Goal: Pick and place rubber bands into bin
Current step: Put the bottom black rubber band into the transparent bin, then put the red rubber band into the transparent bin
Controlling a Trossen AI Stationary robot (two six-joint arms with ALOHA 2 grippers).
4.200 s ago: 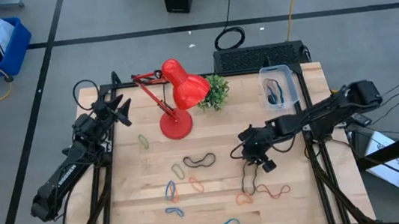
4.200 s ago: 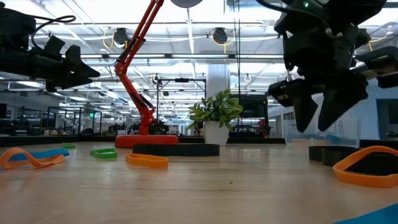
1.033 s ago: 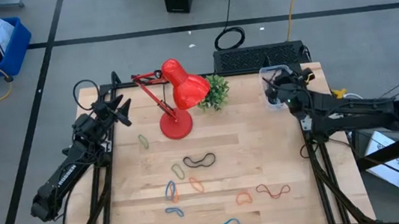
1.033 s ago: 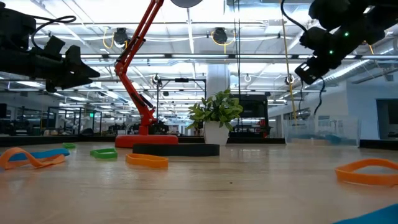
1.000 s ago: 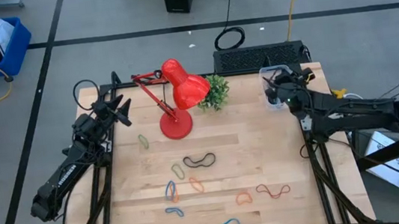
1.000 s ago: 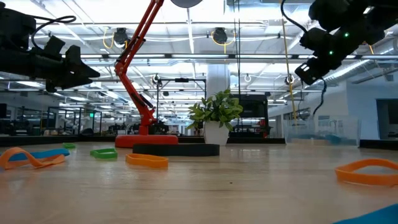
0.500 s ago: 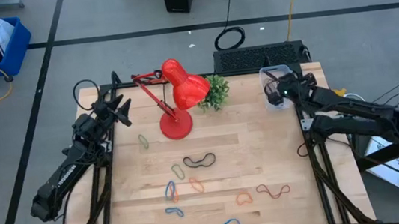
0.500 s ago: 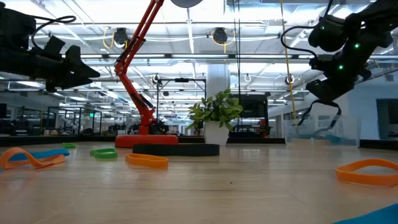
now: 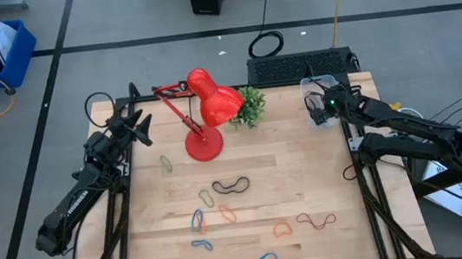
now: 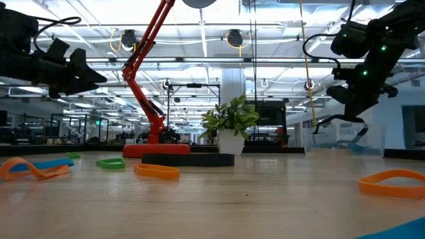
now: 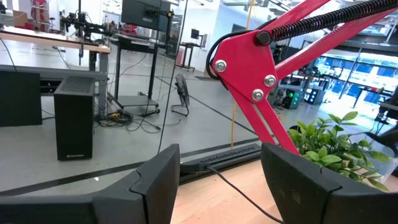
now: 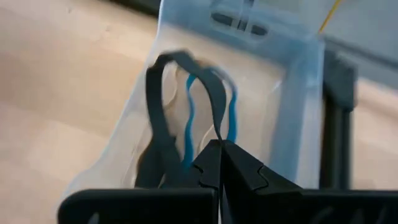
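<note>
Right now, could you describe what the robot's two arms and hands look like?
Both arms are dark, jointed and slim, with black cables along them. The right hand ends in two matte black fingers tapering to points, and a green light glows near its wrist. The left hand has two broad, flat black fingers.

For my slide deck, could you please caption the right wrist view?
Right gripper, shut on a black rubber band, holds it above the clear bin.
</note>
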